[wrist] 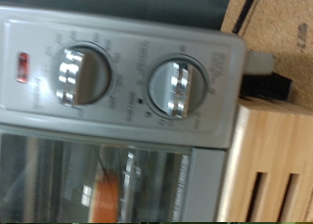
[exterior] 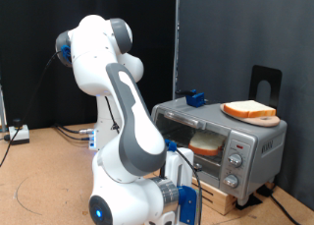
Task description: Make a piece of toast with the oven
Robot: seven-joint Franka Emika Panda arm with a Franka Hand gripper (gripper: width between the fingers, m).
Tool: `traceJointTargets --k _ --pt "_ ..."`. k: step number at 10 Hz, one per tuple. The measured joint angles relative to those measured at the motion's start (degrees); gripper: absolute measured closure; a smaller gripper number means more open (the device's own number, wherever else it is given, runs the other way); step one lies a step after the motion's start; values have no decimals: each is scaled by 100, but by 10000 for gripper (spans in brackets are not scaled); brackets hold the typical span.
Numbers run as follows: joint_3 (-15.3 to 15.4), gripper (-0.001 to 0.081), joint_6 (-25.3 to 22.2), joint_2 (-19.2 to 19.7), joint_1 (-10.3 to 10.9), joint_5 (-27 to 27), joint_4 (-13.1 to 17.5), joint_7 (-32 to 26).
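Observation:
The silver-grey oven (exterior: 257, 139) stands at the exterior view's right on a wooden block (exterior: 222, 198). One slice of toast (exterior: 249, 110) lies on a wooden board on the oven's roof. A second slice (exterior: 206, 143) shows inside the oven on the rack. My gripper (exterior: 184, 194) is low in front of the oven's door, its fingers hidden by my arm. The wrist view shows no fingers. It looks closely at the oven's panel (wrist: 127, 48) with two round knobs (wrist: 80, 74) and a red lamp (wrist: 22, 67). The slice inside (wrist: 110, 190) shows blurred through the glass.
A small blue object (exterior: 193, 97) sits on the oven's roof at the back. A black stand (exterior: 263, 83) rises behind the oven. Cables and a small white box lie on the table at the exterior view's left. My arm's body fills the middle foreground.

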Motion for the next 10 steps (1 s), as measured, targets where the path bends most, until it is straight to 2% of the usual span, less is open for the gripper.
traceJointTargets --k 1,3,7,10 --pt "4 -4 -67 145 45 -71 140 -15" --pt "43 -4 -66 279 84 -59 228 -148" --pt "202 -4 -70 301 180 -56 182 -270" --pt "259 -4 -36 300 308 -47 11 -251"
